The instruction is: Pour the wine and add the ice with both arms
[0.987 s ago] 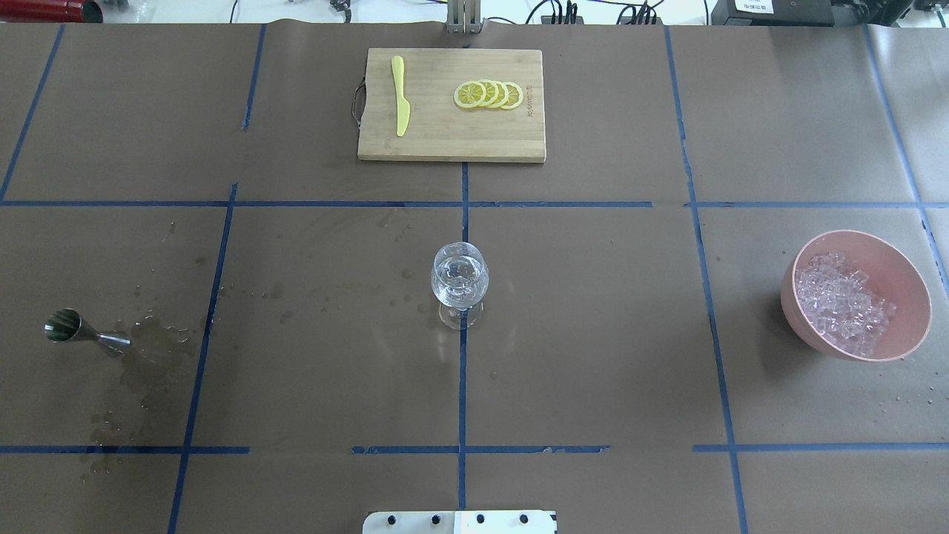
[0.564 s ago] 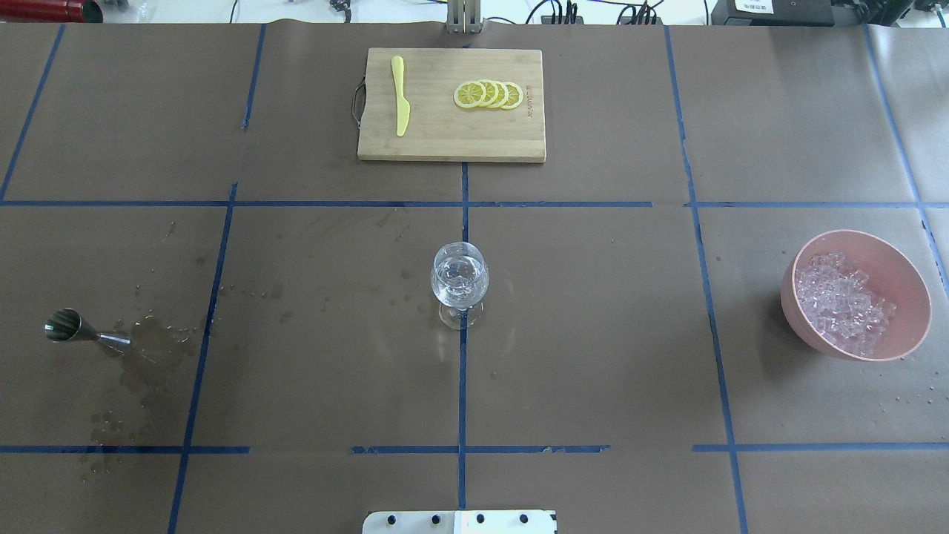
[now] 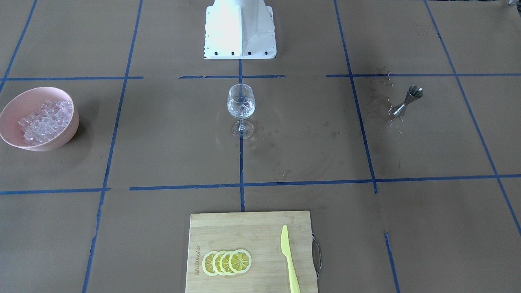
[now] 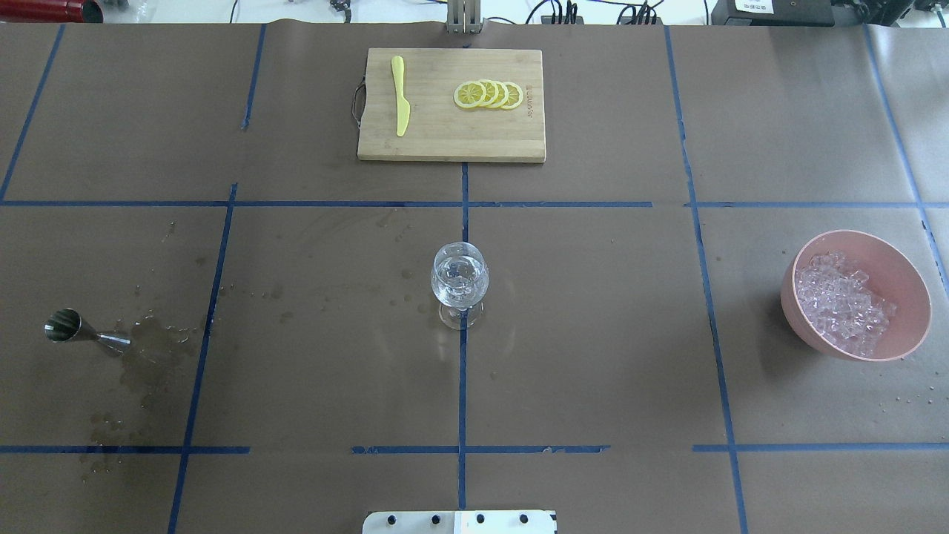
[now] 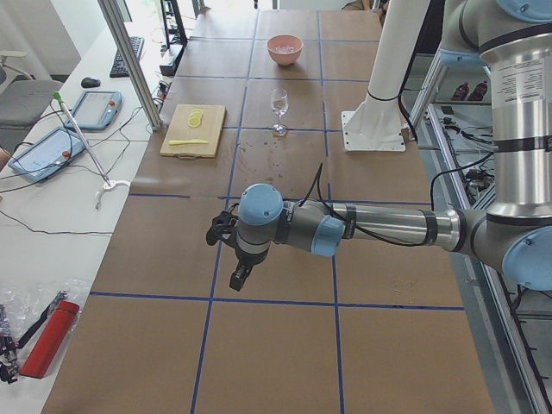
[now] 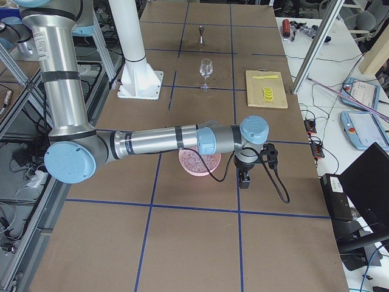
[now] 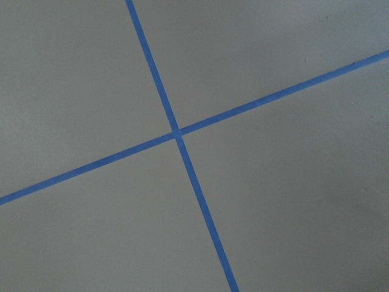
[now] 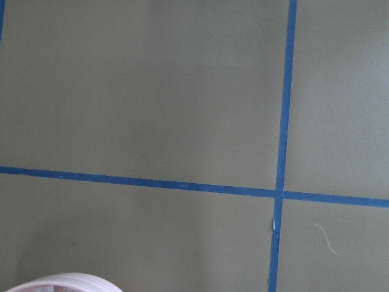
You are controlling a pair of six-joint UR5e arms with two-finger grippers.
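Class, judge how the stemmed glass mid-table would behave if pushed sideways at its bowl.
The stemmed glass probably tips easily: wide bowl on a thin stem and small foot. Likely fragile, perhaps slippery: clear glass, wet spots nearby.

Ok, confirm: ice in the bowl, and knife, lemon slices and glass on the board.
Wrong on the glass: the overhead view shows it standing on the table, off the board. The ice in the bowl, the knife and lemon slices on the board: correct.
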